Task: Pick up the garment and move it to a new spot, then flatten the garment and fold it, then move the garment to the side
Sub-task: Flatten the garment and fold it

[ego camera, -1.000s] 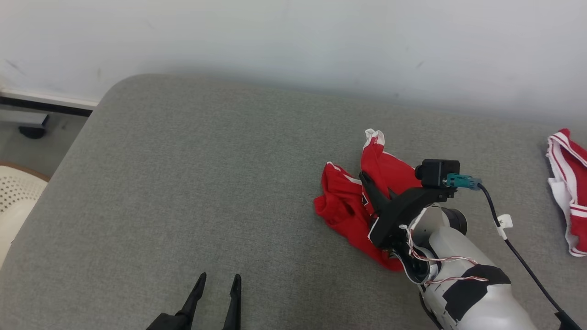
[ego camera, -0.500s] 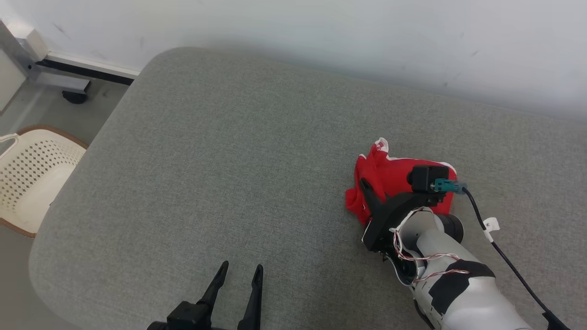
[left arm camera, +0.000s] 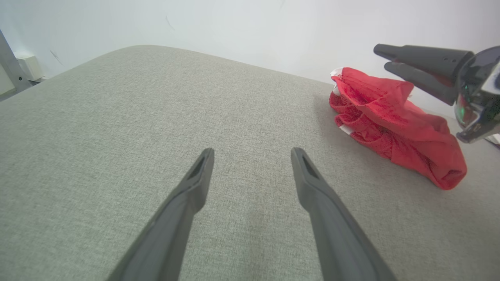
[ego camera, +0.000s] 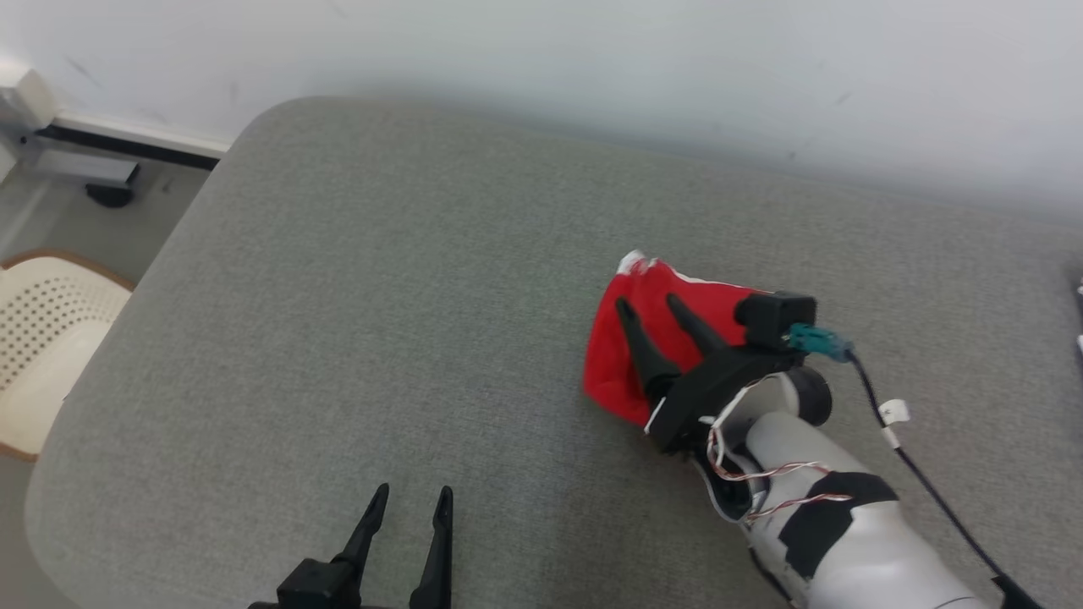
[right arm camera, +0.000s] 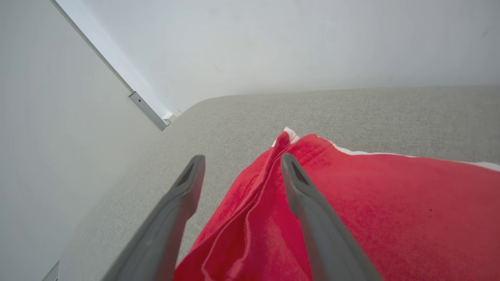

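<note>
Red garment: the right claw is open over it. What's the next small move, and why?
Probably lift the right claw clear: it stands open above the garment, which lies bunched on the grey cushion, so flattening likely needs a fresh grip at an edge.

I have my left gripper (left arm camera: pixel 252 152) hanging over the grey cushion (left arm camera: pixel 117 117), its two fingers spread wide. The red garment (left arm camera: pixel 390 121) lies crumpled right of centre on the cushion. I see the right gripper (left arm camera: pixel 382 57) just above it, fingers parted.
</note>
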